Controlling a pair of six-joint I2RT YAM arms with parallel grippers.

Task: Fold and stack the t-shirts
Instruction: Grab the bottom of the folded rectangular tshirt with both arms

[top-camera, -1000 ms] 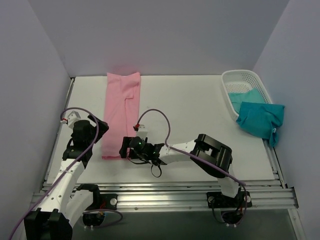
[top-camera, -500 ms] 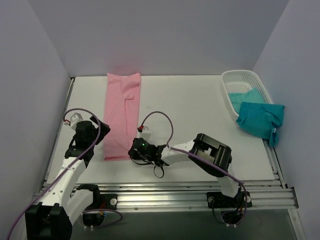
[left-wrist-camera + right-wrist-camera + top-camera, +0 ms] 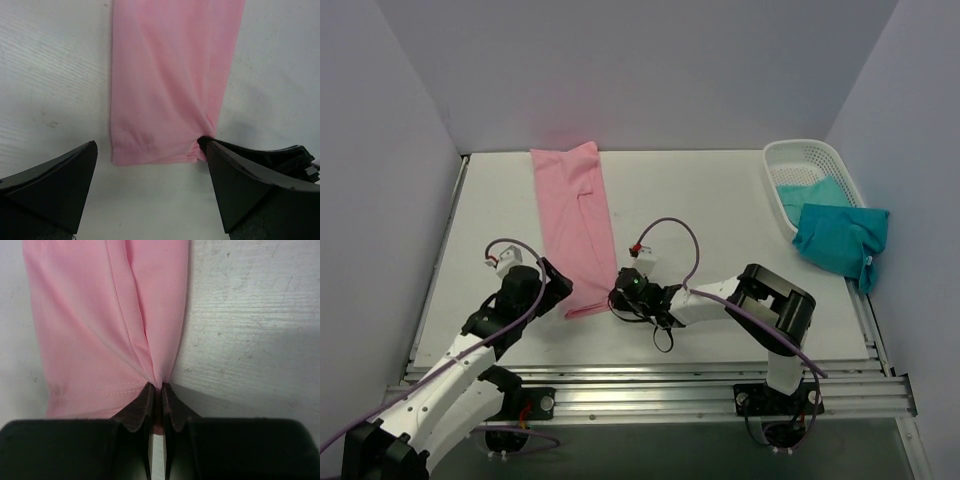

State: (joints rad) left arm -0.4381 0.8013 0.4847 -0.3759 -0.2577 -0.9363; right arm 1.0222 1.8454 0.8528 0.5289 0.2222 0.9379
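Note:
The light pink t-shirt [image 3: 577,225] lies folded into a long narrow strip, slanting from the table's back towards the front. My right gripper [image 3: 618,298] is shut on the strip's near right corner, and the right wrist view shows pink cloth [image 3: 100,330] bunched between the closed fingertips [image 3: 161,390]. My left gripper [image 3: 558,289] stands open just left of the near hem. In the left wrist view that hem [image 3: 150,155] lies between the wide fingers [image 3: 151,150], untouched. Two teal t-shirts are at the back right, one inside the basket [image 3: 808,190] and one draped over its near rim [image 3: 840,238].
A white lattice basket [image 3: 800,150] stands at the back right corner. Purple-grey walls close in the table on three sides. The right arm's elbow [image 3: 775,305] and cable sit low at the front middle. An aluminium rail [image 3: 650,385] runs along the near edge.
The right gripper shut on the pink strip's near corner and dragged it right, slanting the strip. The left arm followed to the right, staying open.

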